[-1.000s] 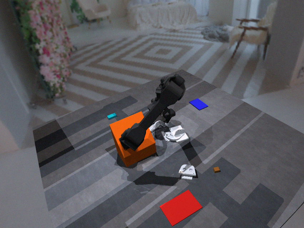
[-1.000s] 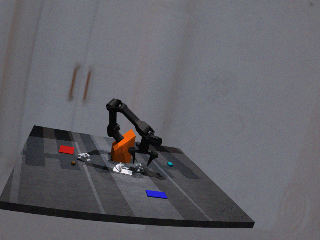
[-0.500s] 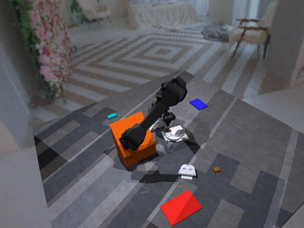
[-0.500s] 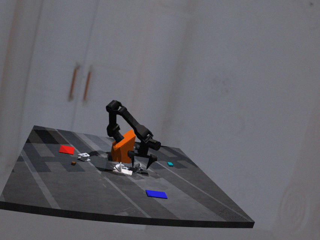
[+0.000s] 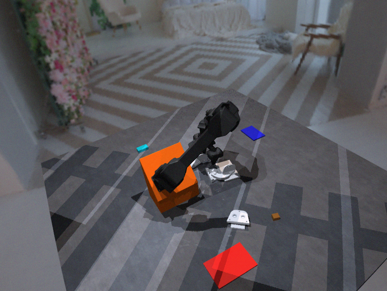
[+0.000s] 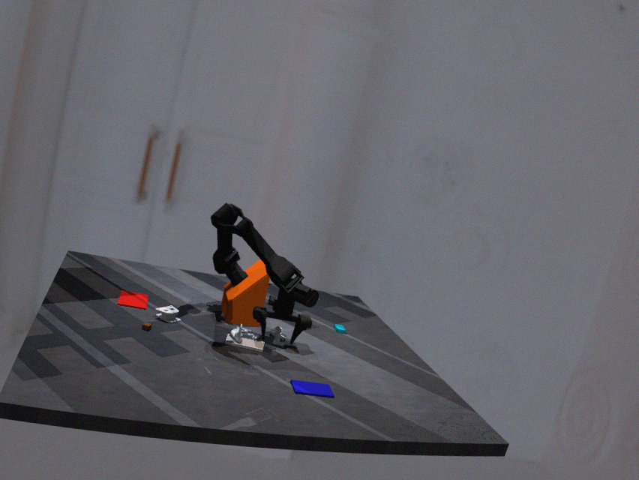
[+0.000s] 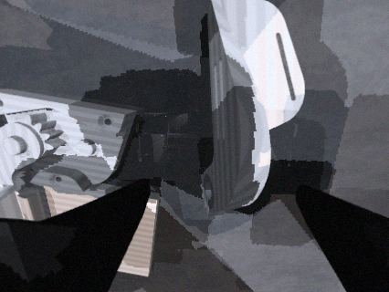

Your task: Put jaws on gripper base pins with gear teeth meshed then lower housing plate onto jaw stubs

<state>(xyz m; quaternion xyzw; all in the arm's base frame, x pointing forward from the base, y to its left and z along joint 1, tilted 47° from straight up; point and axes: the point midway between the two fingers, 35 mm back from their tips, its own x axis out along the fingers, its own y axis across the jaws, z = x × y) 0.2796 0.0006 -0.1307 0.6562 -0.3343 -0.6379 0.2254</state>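
Observation:
The gripper base (image 5: pixel 234 178) (image 6: pixel 252 345) (image 7: pixel 120 119) lies on the table. One white jaw (image 5: pixel 229 169) (image 6: pixel 237 333) (image 7: pixel 33 137) sits on it, its gear teeth turned toward a bare pin (image 7: pixel 90 147). The other, loose jaw (image 5: pixel 200 160) (image 6: pixel 277 333) (image 7: pixel 237 151) lies beside the base, partly hidden by the arm in the top view. My gripper (image 6: pixel 278 340) (image 7: pixel 221 188) is open, fingers pointing down and low. In the wrist view the loose jaw stands in the gap between the fingers, untouched. The housing plate (image 5: pixel 238 216) (image 6: pixel 167 312) lies apart on the table, its two holes visible.
A big orange block (image 5: pixel 170 156) (image 6: pixel 250 304) stands close to the base and under the arm. Flat red (image 5: pixel 230 264) (image 6: pixel 133 299) and blue (image 5: pixel 252 132) (image 6: pixel 312 388) plates, a cyan block (image 5: pixel 142 148) (image 6: pixel 340 328) and a small brown block (image 5: pixel 275 216) (image 6: pixel 146 327) lie farther out.

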